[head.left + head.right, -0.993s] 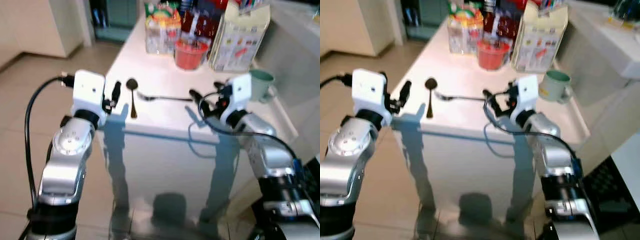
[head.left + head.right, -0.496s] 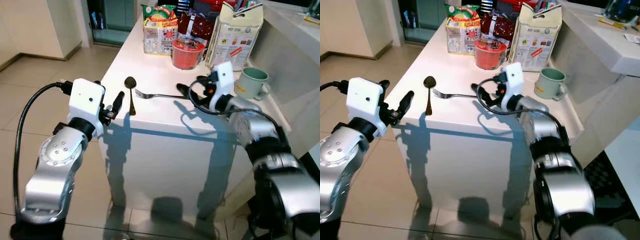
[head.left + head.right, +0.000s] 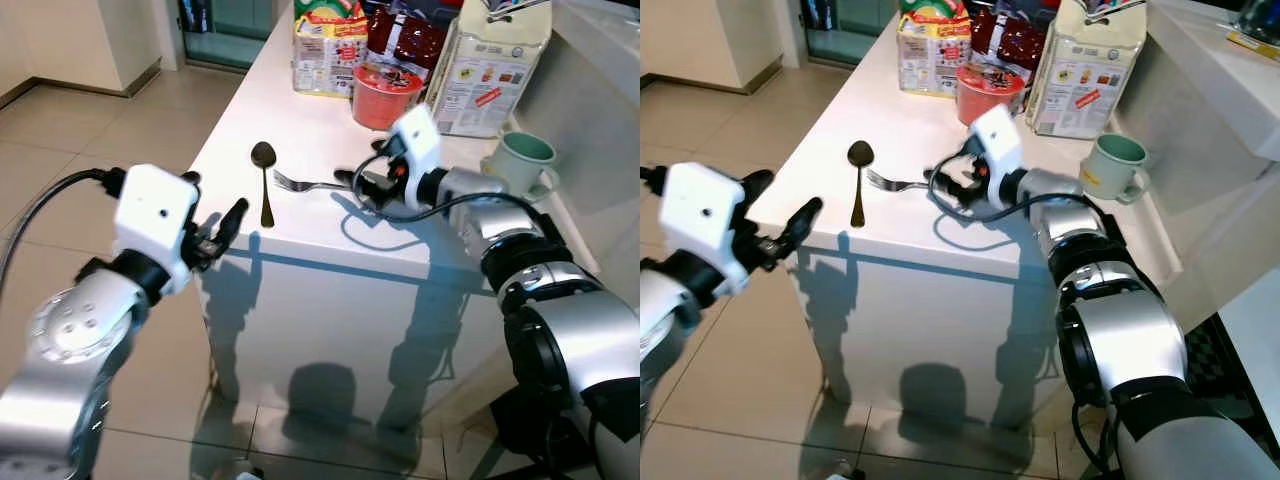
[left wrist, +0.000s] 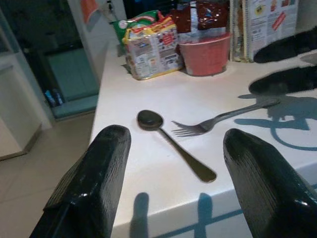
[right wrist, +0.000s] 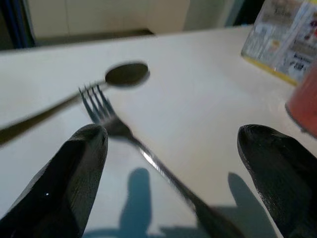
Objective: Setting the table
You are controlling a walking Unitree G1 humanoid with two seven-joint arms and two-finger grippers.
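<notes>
A dark spoon (image 3: 264, 182) and a metal fork (image 3: 305, 185) lie side by side near the front left of the white table (image 3: 320, 235). My right gripper (image 3: 360, 187) hovers low over the fork's handle end, open. The right wrist view has the fork (image 5: 124, 131) running between the two spread fingers (image 5: 81, 163), with the spoon (image 5: 126, 73) beyond it. My left gripper (image 3: 213, 196) hangs open just off the table's front left corner, apart from both. Its wrist view looks across the spoon (image 4: 171, 146) and fork (image 4: 218, 119).
At the back of the table stand a red bowl (image 3: 386, 95), snack packets (image 3: 325, 45) and a tall carton (image 3: 495, 60). A green mug (image 3: 525, 162) sits near the right edge. Tiled floor (image 3: 90, 130) lies to the left of the table.
The camera has shifted. My right gripper has slid left along the fork's handle toward the tines and stays open. My left gripper sits a little lower beside the table corner.
</notes>
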